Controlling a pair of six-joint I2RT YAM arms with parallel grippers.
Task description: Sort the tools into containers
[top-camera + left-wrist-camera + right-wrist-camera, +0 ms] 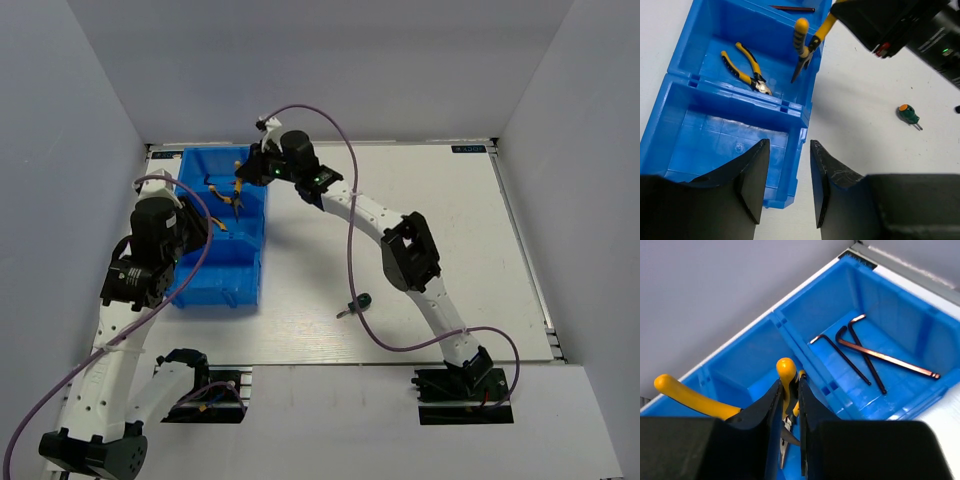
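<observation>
The blue bins' (225,280) near compartment is partly hidden by your left gripper (788,145), which is partly open. Your right gripper (789,390) clamps one pliers (801,35) over the middle compartment, where a second pair (747,70) lies. The hex keys (860,352) are in the far compartment, and a screwdriver (907,114) is on the table (450,250).

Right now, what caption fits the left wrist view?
Right gripper holds pliers over the middle compartment beside a second pair; green screwdriver on the table.
</observation>
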